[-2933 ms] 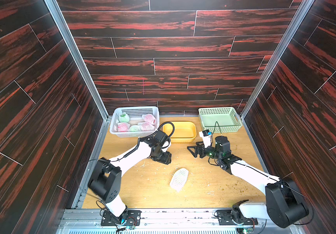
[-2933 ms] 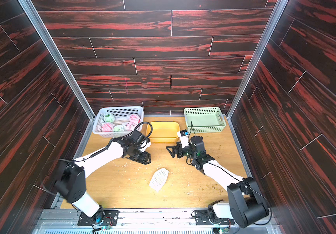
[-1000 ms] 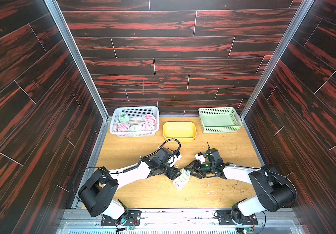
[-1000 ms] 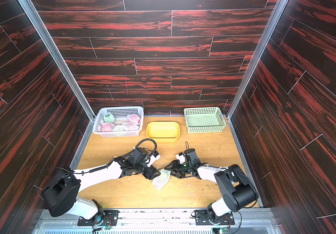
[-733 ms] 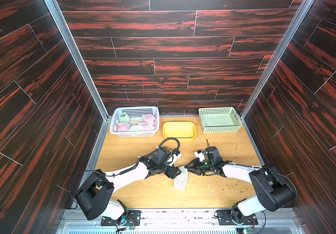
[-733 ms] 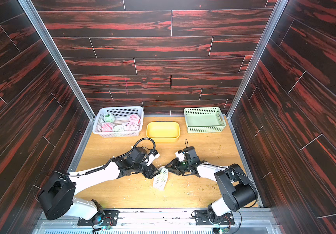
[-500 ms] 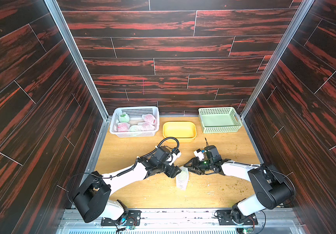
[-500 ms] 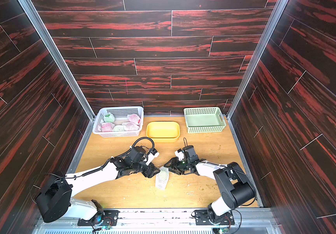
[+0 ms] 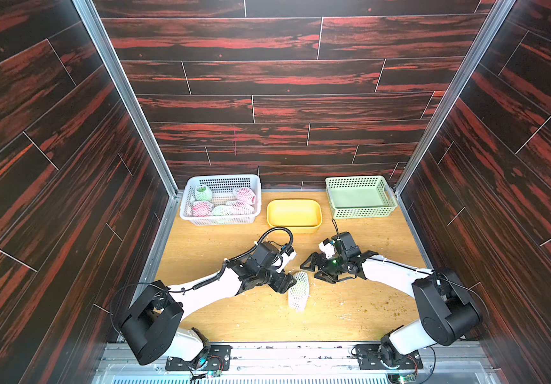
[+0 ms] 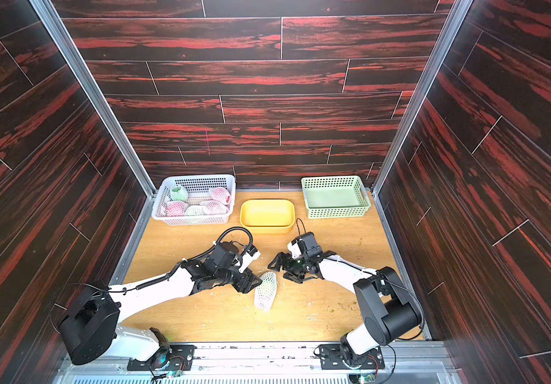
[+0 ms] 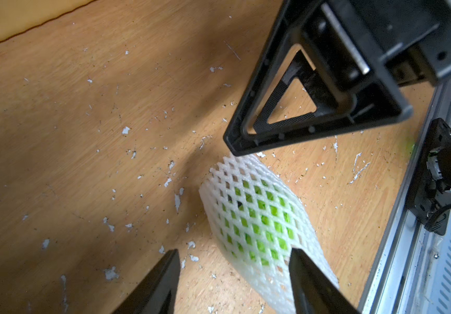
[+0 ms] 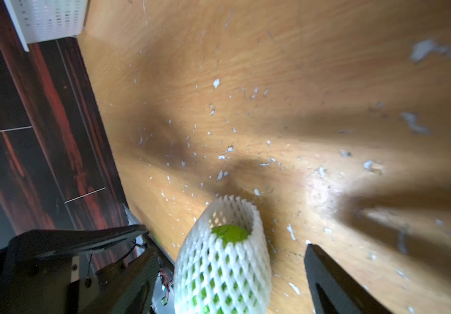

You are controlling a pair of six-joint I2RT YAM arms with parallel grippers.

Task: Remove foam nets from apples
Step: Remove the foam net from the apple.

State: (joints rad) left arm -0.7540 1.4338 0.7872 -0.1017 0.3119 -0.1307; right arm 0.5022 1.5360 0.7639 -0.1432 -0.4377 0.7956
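One green apple lies mid-table inside a white foam net, its top showing through the net's open end. My left gripper is open beside it; one finger overlaps the net, the other stands clear over bare wood. My right gripper is open just behind the net's far end, holding nothing. Several more netted apples sit in the white basket.
An empty yellow tub and an empty green basket stand at the back, beside the white basket. White foam crumbs litter the wooden table. Dark panelled walls close in on both sides.
My right gripper has come down close to the net's end and is open. The netted apple has swung round to point toward the table's front. The left gripper stays beside it.
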